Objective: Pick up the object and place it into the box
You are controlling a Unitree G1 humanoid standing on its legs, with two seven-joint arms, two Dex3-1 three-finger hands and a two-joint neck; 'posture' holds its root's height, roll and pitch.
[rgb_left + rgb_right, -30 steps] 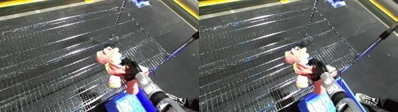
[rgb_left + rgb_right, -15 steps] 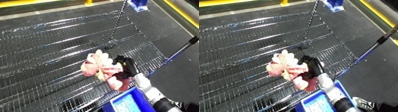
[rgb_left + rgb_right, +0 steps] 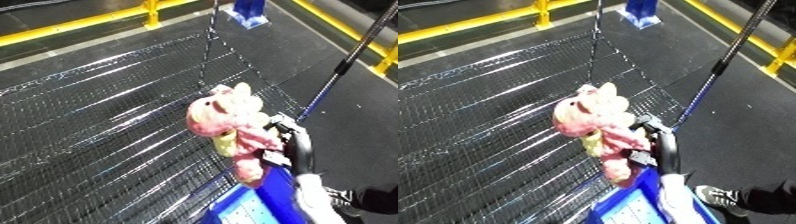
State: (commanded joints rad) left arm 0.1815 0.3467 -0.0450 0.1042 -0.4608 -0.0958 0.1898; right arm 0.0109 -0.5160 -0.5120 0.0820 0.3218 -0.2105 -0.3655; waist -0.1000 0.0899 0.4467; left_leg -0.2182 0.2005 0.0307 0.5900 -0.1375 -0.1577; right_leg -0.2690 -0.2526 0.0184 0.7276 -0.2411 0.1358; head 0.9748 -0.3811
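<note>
A pink plush toy (image 3: 226,117) with a yellow patch on its front hangs above the wire mesh surface (image 3: 98,130). My right hand (image 3: 293,145) comes up from the lower right and is shut on the toy's right side and lower body, fingers curled round it. Just under the toy's feet, at the bottom edge, is the corner of a blue bin (image 3: 258,205). The toy partly hides the palm. The left hand shows in neither view.
The mesh slopes away to the left and up, with a thin upright wire (image 3: 211,40) behind the toy. A dark pole (image 3: 346,60) with a blue lower part slants at the right. Yellow rails (image 3: 80,25) and a blue object (image 3: 249,12) lie beyond. A shoe (image 3: 342,197) stands at the lower right.
Half a second ago the toy was already in my right hand, lower and tipped over the mesh; now my right hand holds it higher and more upright. The camera has also shifted.
</note>
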